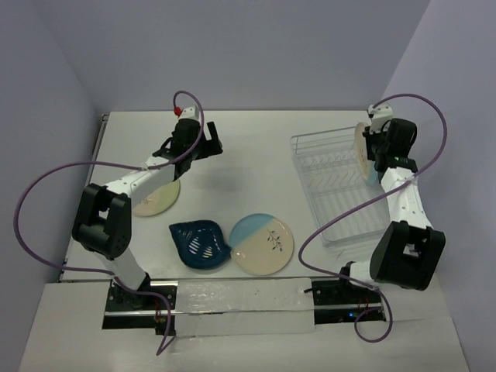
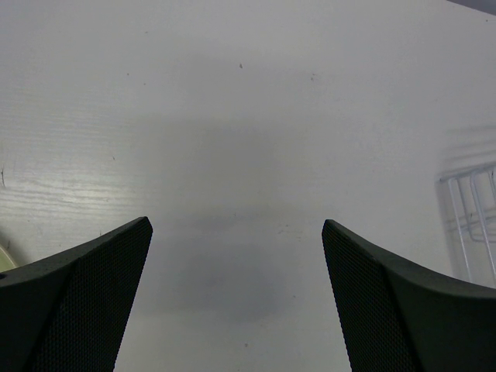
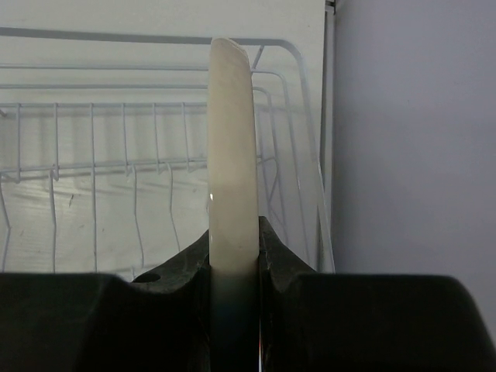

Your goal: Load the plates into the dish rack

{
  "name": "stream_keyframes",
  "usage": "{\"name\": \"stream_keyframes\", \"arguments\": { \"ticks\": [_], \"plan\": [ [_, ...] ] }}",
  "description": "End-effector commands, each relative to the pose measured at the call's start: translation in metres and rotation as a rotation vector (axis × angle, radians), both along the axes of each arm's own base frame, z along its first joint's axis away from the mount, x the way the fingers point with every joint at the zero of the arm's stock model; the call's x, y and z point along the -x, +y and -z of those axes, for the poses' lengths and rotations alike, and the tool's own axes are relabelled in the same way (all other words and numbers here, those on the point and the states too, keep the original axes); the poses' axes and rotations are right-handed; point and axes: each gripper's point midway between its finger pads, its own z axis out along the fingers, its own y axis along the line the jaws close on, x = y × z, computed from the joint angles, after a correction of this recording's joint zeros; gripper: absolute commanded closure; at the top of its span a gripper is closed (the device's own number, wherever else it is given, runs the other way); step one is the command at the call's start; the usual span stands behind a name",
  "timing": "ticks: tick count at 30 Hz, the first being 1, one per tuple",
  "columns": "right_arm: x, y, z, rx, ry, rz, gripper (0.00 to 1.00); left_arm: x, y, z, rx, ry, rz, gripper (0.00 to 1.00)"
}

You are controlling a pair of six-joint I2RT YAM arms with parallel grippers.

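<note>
Fingers of the left gripper point(image 1: 208, 144) stand spread above the bare table point(image 1: 256, 147), upper centre-left, with the arm stretched out. At right, the reared right gripper point(image 1: 370, 155) pinches an upright plate point(image 1: 360, 147) over the dish rack point(image 1: 329, 194).

Left wrist: the fingers point(image 2: 85, 294) are wide apart with nothing between them.

Right wrist: the fingers point(image 3: 279, 263) clamp the plate edge-on, with the dish rack behind.

No readable text, label, brand or number appears anywhere.
</note>
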Motion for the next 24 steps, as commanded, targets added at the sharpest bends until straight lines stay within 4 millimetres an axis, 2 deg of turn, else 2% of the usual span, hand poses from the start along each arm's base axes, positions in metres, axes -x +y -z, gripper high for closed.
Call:
{"name": "stream_keyframes", "arguments": {
  "ticks": [1, 9, 14, 16, 19, 20, 24],
  "plan": [
    [-0.01, -0.01, -0.059, 0.076, -0.222, 0.047, 1.0, -0.012, -0.008, -0.019, 0.03, -0.04, 0.005, 0.01],
    [-0.022, -0.014, -0.031, 0.024, -0.192, 0.078, 1.0, -0.011, -0.005, -0.021, 0.024, -0.041, -0.01, 0.01],
    [-0.028, -0.014, -0.014, -0.008, -0.17, 0.082, 0.91, -0.011, -0.003, -0.021, 0.015, -0.041, -0.012, 0.01],
    [-0.03, -0.014, -0.011, -0.016, -0.169, 0.089, 0.82, -0.012, -0.003, -0.021, 0.012, -0.04, -0.016, 0.01],
    [-0.031, -0.017, -0.012, -0.015, -0.172, 0.105, 0.55, -0.013, -0.003, -0.018, 0.008, -0.035, -0.016, 0.01],
    [-0.03, -0.018, -0.012, -0.014, -0.173, 0.108, 0.5, -0.013, -0.003, -0.018, 0.008, -0.035, -0.016, 0.01],
    [-0.027, -0.017, -0.017, -0.015, -0.187, 0.106, 0.41, -0.013, -0.004, -0.019, 0.011, -0.035, -0.011, 0.01]
  ]
}}
